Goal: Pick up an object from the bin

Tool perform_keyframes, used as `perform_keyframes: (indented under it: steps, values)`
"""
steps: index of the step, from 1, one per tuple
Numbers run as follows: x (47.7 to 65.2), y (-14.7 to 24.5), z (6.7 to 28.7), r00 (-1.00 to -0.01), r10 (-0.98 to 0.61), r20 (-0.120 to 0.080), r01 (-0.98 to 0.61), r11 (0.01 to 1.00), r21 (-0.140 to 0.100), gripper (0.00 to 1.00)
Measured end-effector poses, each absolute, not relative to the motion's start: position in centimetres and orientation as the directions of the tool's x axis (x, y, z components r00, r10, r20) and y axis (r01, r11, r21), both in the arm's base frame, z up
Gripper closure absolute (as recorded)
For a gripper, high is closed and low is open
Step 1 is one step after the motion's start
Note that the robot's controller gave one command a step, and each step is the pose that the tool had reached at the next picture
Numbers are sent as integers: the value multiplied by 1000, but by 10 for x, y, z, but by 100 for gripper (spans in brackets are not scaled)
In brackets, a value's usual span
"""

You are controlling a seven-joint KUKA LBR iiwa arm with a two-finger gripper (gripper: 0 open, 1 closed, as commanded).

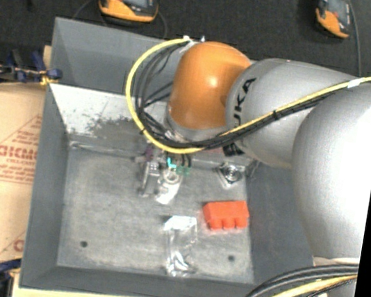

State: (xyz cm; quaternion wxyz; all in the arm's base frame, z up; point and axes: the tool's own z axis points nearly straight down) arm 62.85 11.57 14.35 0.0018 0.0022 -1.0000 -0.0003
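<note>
Hand (158, 176) low in grey metal bin (57, 158), just beside small white rounded piece (168, 191) mid-floor | spread or pinching, I cannot tell | I'd centre on it, keep clear of orange ridged plastic block (225, 216), lift straight.

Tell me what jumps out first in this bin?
The big grey arm with its orange cover, reaching in from the right, gripper low over the middle of the bin. Then the bright orange block on the floor right of it, and a crinkly clear bag nearer the front.
</note>
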Motion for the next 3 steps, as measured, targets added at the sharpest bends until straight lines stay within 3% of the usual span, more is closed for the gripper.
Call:
perform_keyframes:
  steps: [1, 2, 3]
  values:
    - [641, 48, 75, -956, -294, -1, -294, 956, -3, 0]
    - [642, 51, 77, -956, -293, -6, -293, 956, 0, 100]
    - [637, 60, 252, -954, -299, -14, -299, 954, -4, 100]
